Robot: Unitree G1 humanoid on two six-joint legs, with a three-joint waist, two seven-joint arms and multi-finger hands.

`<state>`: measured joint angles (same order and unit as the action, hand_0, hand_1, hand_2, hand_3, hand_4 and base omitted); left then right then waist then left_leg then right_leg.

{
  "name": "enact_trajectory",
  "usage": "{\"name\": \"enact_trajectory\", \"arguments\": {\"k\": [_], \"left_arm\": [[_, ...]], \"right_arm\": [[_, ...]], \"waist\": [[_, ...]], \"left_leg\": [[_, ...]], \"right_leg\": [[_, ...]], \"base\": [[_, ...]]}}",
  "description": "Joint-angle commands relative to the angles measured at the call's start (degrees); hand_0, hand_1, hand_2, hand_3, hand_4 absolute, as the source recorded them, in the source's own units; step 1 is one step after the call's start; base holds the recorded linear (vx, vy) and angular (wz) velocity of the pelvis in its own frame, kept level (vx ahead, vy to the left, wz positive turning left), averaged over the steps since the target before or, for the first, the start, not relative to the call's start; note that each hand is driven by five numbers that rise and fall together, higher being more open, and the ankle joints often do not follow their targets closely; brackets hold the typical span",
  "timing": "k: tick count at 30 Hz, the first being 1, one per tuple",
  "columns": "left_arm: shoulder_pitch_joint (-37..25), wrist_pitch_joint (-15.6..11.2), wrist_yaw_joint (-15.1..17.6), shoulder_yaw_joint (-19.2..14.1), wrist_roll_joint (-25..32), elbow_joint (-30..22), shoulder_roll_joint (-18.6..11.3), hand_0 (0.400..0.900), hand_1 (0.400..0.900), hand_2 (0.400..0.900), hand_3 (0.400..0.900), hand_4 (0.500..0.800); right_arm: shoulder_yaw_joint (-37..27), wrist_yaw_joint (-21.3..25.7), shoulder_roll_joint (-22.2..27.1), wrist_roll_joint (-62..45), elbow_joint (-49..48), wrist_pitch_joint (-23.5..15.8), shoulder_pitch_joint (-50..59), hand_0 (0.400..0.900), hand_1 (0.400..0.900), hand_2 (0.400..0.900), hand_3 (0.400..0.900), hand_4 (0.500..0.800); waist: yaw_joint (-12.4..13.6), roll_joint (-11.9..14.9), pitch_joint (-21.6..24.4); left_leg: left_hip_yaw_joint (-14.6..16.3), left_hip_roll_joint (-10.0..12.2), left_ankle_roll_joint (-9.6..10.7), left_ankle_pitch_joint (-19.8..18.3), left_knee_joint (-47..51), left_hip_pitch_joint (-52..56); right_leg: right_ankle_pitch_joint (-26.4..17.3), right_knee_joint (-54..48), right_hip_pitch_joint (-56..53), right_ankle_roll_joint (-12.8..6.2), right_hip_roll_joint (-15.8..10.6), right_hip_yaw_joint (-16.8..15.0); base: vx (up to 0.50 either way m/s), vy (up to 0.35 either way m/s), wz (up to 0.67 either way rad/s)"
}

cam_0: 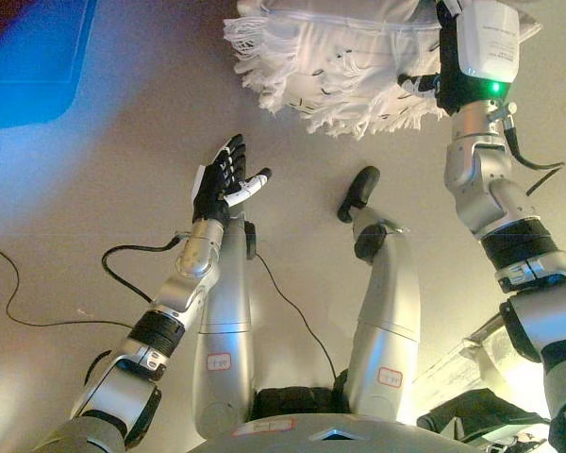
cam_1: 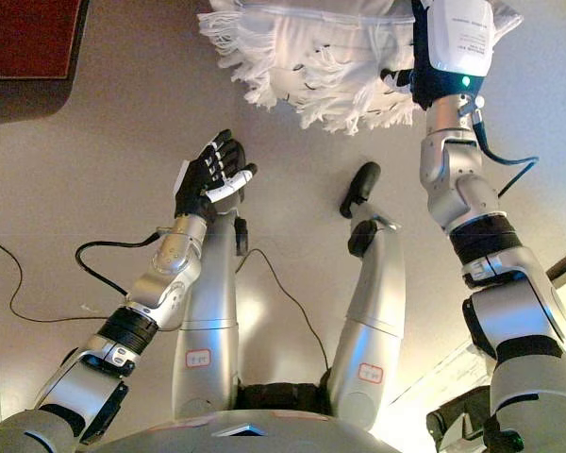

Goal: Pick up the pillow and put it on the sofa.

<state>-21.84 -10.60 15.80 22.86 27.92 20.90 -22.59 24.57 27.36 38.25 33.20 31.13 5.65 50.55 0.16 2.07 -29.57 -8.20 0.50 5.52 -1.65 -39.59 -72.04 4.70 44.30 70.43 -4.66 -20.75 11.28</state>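
In the left eye view, we are holding our left hand [cam_0: 224, 181] open, short of the fringed white pillow [cam_0: 330, 57] on the floor. In the right eye view, our right hand [cam_1: 410, 80] is touching the pillow's edge, its fingers too hidden to judge; being soft and light, the pillow suits gripping by its sides.

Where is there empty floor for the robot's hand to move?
Bare floor lies left of the open left hand, and between it and the fringed white pillow. It is crowded at the top right, where the right hand meets the pillow.
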Motion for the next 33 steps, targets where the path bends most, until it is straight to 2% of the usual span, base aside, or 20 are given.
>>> {"name": "enact_trajectory", "arguments": {"k": [1,2,3,4,10,21,33], "left_arm": [[4.57,-1.26,0.68,-1.63,1.46,-8.51,-0.21,0.9,0.9,0.9,0.9,0.8],[4.52,-0.6,0.68,-1.95,1.4,-8.64,-0.19,0.9,0.9,0.9,0.9,0.8],[4.54,-0.49,0.95,-2.38,1.41,-8.66,-0.27,0.9,0.9,0.9,0.9,0.8],[4.63,-0.19,0.9,-2.61,1.34,-8.54,-0.17,0.9,0.9,0.9,0.9,0.8],[4.46,1.11,0.73,-3.28,1.57,-8.07,-0.04,0.9,0.9,0.9,0.9,0.8],[3.55,0.67,1.28,-4.09,2.18,-6.65,1.21,0.9,0.9,0.9,0.9,0.8],[4.11,-0.21,6.59,-8.71,-0.05,-1.82,3.99,0.9,0.9,0.9,0.9,0.8]], "right_arm": [[2.63,-1.81,4.13,-3.16,-6.21,-1.04,5.37,0.9,0.9,0.9,0.9,0.8],[2.49,-2.81,3.5,-3.96,-6.55,-0.64,6.37,0.9,0.9,0.9,0.9,0.8],[2.28,-3.28,3.41,-4.63,-7.0,-0.52,7.41,0.622,0.622,0.622,0.622,0.633],[2.24,-3.62,3.16,-5.31,-7.35,-0.47,8.16,0.4,0.4,0.4,0.4,0.5],[2.0,-6.05,1.02,-7.95,-7.33,0.31,11.08,0.4,0.4,0.4,0.4,0.5],[-1.13,-6.14,-0.12,-6.37,-10.93,-0.68,8.33,0.4,0.4,0.4,0.4,0.5],[-6.65,-3.36,-0.63,-4.62,-18.46,-2.36,0.12,0.4,0.4,0.4,0.4,0.5]], "waist": [[1.26,1.19,1.52],[1.13,1.36,1.67],[1.05,1.62,1.76],[1.0,1.83,1.9],[0.62,2.64,2.48],[0.43,2.7,3.09],[0.18,2.72,4.25]], "left_leg": [[-1.57,0.31,-1.08,-8.53,-2.58,2.01],[-1.68,0.32,-1.0,-8.4,-2.42,1.95],[-1.76,0.34,-0.89,-8.29,-2.2,1.9],[-1.85,0.35,-0.82,-8.16,-2.04,1.83],[-2.12,0.57,-0.56,-7.35,-0.15,1.77],[-1.88,0.44,-0.58,-6.42,1.45,2.21],[-1.38,0.79,-0.47,-4.98,3.87,6.05]], "right_leg": [[-0.29,-0.12,-0.32,-5.25,0.55,-1.79],[-0.32,-0.26,-0.21,-5.16,0.66,-1.66],[-0.37,-0.44,-0.22,-5.11,0.75,-1.57],[-0.41,-0.65,-0.22,-5.07,0.83,-1.54],[-0.7,-2.07,-0.48,-4.99,1.1,-1.01],[-0.75,-2.59,-0.65,-5.11,1.37,-1.08],[-1.63,-4.27,-4.3,-5.51,1.52,-1.26]], "base": [[0.0,0.0,0.0],[0.0,0.0,0.0],[0.0,0.0,0.0],[0.0,0.0,0.0],[0.0,0.0,0.0],[0.0,0.0,0.0],[0.0,-0.001,0.0]]}}
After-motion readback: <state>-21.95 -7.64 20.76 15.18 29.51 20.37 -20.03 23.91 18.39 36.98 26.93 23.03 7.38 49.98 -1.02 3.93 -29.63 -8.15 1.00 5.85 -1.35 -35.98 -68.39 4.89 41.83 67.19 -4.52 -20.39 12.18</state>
